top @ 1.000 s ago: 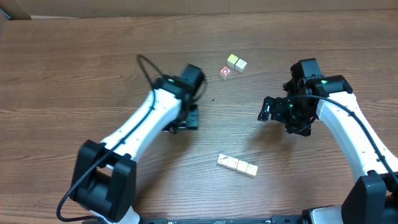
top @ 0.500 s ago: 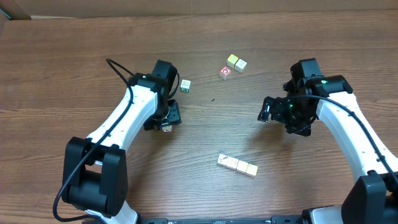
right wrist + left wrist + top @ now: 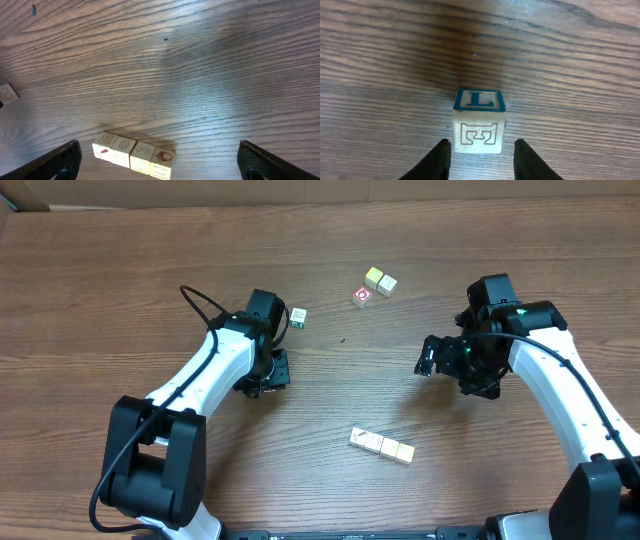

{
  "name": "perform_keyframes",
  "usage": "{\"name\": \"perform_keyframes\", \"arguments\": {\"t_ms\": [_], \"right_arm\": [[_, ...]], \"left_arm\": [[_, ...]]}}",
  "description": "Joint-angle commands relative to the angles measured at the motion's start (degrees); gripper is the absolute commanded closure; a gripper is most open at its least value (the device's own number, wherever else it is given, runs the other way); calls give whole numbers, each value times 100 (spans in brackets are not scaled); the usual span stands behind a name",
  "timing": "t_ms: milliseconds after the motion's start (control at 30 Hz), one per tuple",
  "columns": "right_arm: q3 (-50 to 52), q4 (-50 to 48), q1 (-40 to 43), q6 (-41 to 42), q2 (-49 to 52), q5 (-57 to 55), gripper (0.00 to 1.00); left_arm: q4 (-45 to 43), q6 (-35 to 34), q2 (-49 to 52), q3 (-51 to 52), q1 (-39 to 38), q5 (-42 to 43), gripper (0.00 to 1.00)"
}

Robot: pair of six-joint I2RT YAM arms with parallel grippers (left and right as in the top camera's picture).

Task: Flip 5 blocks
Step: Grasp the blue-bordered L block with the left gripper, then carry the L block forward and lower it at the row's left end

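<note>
The left gripper, half spread, straddles one lettered block at lower centre of the left wrist view, with a slim gap on each side. The block sits square on the desk. The right gripper is spread wide, with the row of blocks between its fingers.

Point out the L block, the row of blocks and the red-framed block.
L block [image 3: 480, 132], left wrist view, front face.
row of blocks [image 3: 142, 154], right wrist view, top of the block marked 3.
red-framed block [image 3: 362, 297], overhead view, top face.
</note>
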State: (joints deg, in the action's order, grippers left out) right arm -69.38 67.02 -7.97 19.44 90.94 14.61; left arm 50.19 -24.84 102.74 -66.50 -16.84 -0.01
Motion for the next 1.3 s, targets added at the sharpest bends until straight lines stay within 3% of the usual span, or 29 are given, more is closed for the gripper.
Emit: {"name": "perform_keyframes", "arguments": {"t_ms": [0, 100, 300, 667, 733, 933, 1133, 1267], "right_arm": [[-114, 0, -4, -44, -7, 7, 0], [-114, 2, -4, -44, -7, 9, 0], [-114, 37, -4, -44, -7, 7, 0], [-114, 37, -4, -44, -7, 7, 0], [-114, 37, -4, -44, -7, 7, 0], [-114, 39, -4, -46, -7, 7, 0], [-114, 59, -4, -92, -7, 4, 0], [-114, 90, -4, -153, -7, 7, 0]], "left_arm": [[-52, 94, 140, 50, -7, 48, 65], [-83, 175, 179, 50, -7, 48, 59], [-166, 221, 339, 50, -4, 46, 59], [-199, 280, 389, 37, -4, 63, 80], [-166, 282, 387, 17, -7, 214, 81], [13, 564, 234, -122, -122, 761, 96], [188, 1172, -149, -120, -809, 743, 96], [260, 1198, -262, -116, -1451, 625, 96]]}}
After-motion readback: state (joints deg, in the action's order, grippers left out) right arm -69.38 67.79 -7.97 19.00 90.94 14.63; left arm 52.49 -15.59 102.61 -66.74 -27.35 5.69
